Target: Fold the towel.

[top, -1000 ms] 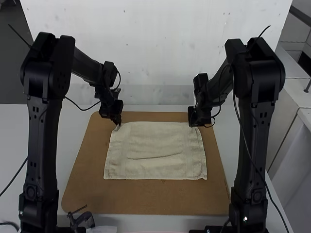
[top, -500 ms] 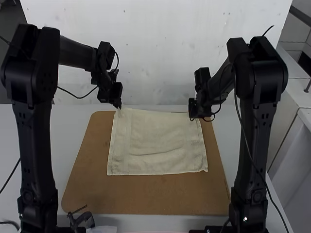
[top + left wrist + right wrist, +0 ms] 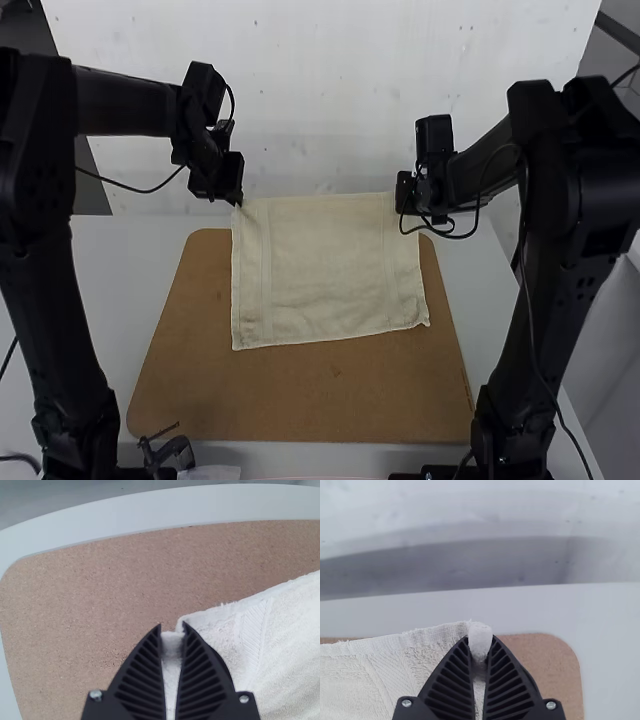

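High view has the towel (image 3: 325,270) spread in a single sheet over the middle of the brown board (image 3: 300,400), its far edge reaching past the board's far edge. The left gripper (image 3: 237,199) is at the towel's far left corner, the right gripper (image 3: 406,207) at its far right. Strips of board run along both sides of the towel, and a wider one (roomiest toward the near right corner) lies between its slanting near edge and the board's near edge; table (image 3: 130,300) borders the board. What the high view leaves small, the left wrist view makes plain: the left gripper (image 3: 172,635) has its ribbed fingers clenched on a corner of cloth, beside a woven band. Likewise, in the right wrist view, the right gripper (image 3: 480,647) pinches a stubby white corner (its tip poking out between the fingers), near a rounded board corner.
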Motion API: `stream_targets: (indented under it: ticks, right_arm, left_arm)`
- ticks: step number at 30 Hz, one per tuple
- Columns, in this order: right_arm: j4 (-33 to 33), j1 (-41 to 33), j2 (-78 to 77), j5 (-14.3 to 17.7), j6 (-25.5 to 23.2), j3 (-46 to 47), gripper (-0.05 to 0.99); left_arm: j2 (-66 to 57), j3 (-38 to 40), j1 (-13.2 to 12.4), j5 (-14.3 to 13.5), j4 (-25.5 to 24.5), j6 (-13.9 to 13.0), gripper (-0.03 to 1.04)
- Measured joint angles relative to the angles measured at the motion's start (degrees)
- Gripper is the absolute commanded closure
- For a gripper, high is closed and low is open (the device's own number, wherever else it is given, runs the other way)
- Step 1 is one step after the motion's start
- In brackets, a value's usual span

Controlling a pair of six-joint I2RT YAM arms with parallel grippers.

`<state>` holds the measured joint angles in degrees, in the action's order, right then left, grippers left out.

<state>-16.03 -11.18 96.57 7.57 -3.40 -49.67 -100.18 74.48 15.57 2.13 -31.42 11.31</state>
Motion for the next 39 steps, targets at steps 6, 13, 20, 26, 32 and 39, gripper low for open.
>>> stream_targets:
  ticks: [6,13,20,26,32,39]
  right_arm:
    - [2.62,0.0,-6.36,-0.5,1.29,6.32,0.91]
    - [7.21,-0.02,-11.69,-2.19,4.83,11.8,0.91]
    - [14.36,-0.02,-16.57,-4.68,7.67,13.31,0.91]
    - [19.32,-0.37,-21.88,-5.42,8.2,13.81,0.91]
    - [23.52,-0.61,-27.39,-5.66,8.24,16.96,0.91]
    - [26.71,-0.7,-32.3,-5.84,8.41,19.47,0.91]
  left_arm:
    - [7.43,-8.48,2.32,-0.46,0.74,0.31,0.99]
    - [15.08,-18.99,2.93,-0.44,2.32,0.72,0.99]
    - [21.24,-25.46,6.38,-0.68,1.73,1.42,0.99]
    - [26.45,-26.43,10.19,-1.66,-1.97,3.23,0.99]
    - [29.79,-28.28,13.57,-2.16,-7.04,6.01,0.99]
    - [35.56,-31.89,15.74,-2.38,-10.19,8.94,0.99]
